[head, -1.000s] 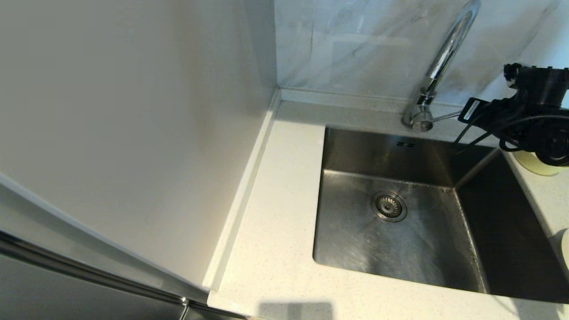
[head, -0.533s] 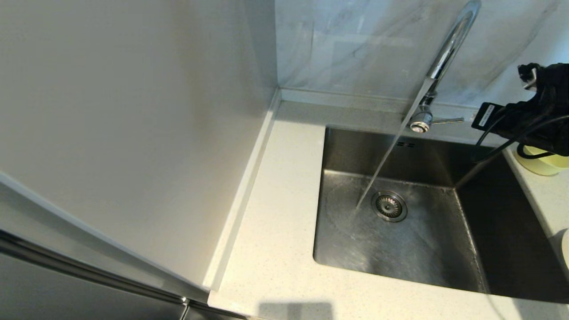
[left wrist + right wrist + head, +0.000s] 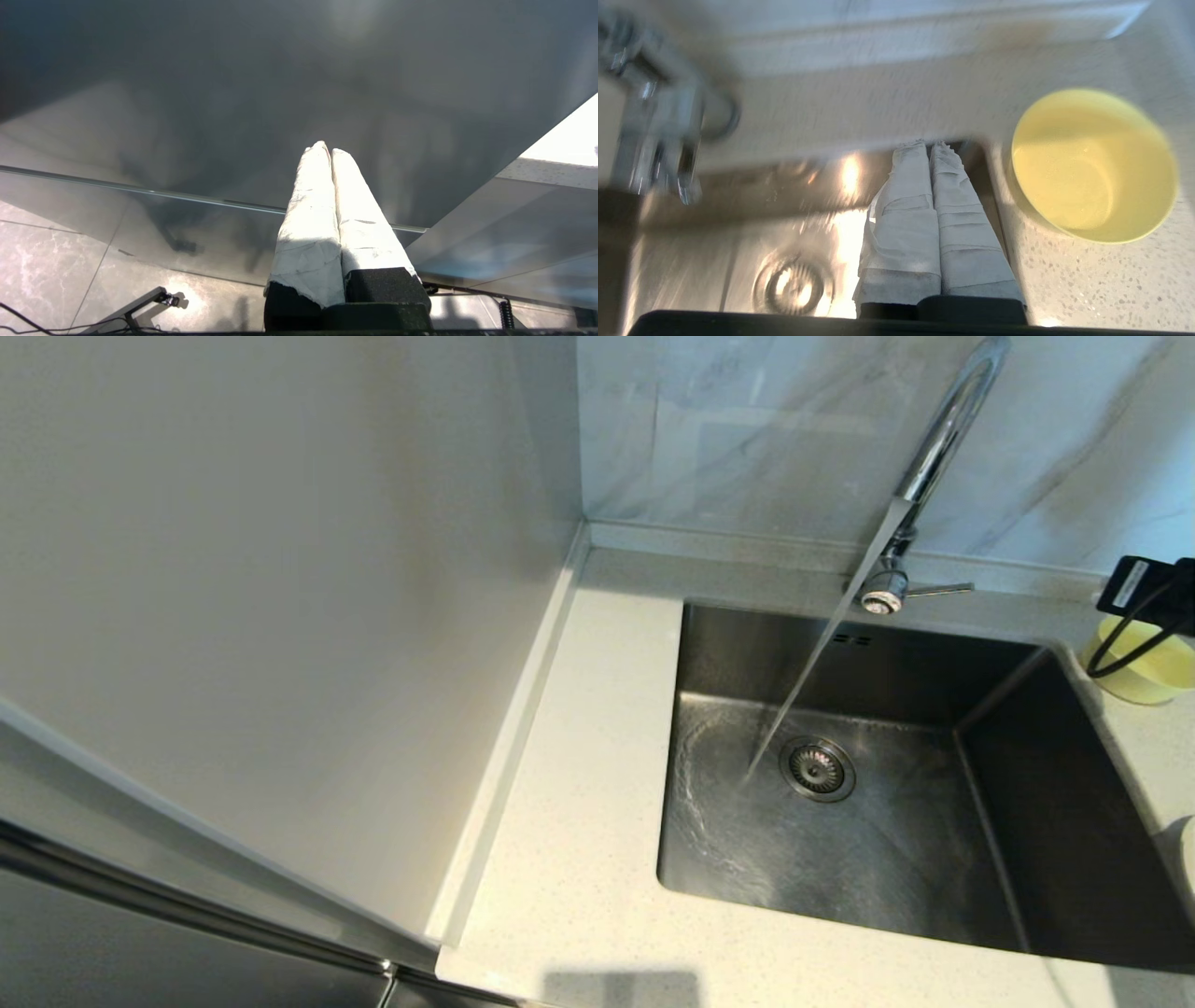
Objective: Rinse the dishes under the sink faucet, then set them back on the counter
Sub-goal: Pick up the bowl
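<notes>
Grey-veined marble wall tiles (image 3: 775, 429) rise at twelve o'clock. A plain pale wall panel (image 3: 280, 597) fills nine o'clock, its lower edge running toward seven. Below, the left wrist view shows a glossy marble-patterned floor (image 3: 51, 261) with sunlit patches.

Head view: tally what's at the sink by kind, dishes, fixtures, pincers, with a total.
Dishes: 2, yellow bowl and a cream-white dish cut off by the frame edge, both on the counter
Fixtures: 2, faucet, running, and sink
Pincers: 1 in head view
Total: 5
</notes>
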